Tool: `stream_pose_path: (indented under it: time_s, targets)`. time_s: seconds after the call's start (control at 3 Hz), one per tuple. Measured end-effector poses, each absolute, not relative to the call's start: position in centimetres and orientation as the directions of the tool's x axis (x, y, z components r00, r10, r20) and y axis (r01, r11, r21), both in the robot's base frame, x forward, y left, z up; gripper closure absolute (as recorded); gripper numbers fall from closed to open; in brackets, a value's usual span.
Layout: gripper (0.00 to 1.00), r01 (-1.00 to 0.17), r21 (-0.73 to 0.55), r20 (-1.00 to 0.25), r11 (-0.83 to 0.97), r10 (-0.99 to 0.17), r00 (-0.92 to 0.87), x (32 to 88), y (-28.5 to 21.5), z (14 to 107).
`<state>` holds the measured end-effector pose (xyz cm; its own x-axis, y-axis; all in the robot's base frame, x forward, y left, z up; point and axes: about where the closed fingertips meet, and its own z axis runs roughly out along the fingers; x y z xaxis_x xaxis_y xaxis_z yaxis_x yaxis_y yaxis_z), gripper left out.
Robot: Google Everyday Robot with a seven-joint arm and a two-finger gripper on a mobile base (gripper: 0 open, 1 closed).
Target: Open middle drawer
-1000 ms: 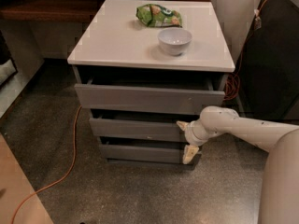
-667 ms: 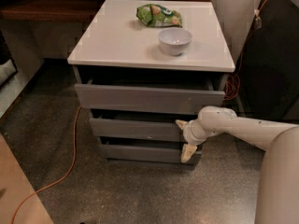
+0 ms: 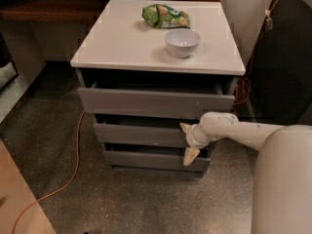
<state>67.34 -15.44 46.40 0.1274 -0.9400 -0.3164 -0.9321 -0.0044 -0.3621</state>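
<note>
Cabinet top (image 3: 122, 43) is occupied by one bowl (image 3: 182, 42) and one bag (image 3: 165, 15); beneath, the middle drawer (image 3: 139, 134) is spanned at its right end by the wide-open gripper (image 3: 187, 141).

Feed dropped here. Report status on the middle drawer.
Tool open, at right end of middle drawer front. Dark gap above drawer, interior not visible. Nothing blocking its front; orange cable on floor, clear of it.

gripper (image 3: 187, 141) at middle drawer (image 3: 141, 134) right end, hiding that corner | arm (image 3: 243, 130) cut off lower right
</note>
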Motion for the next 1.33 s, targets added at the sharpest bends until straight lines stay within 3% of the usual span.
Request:
stream_pose_path:
  time_s: [0.67, 1.33]
  targets:
    - [0.01, -0.928, -0.370, -0.333, 0.038, -0.938, 0.094, 71.0, -15.0, 44.2]
    - [0.47, -0.939, -0.340, -0.342, 0.058, -0.937, 0.066, 71.6, -14.8, 43.0]
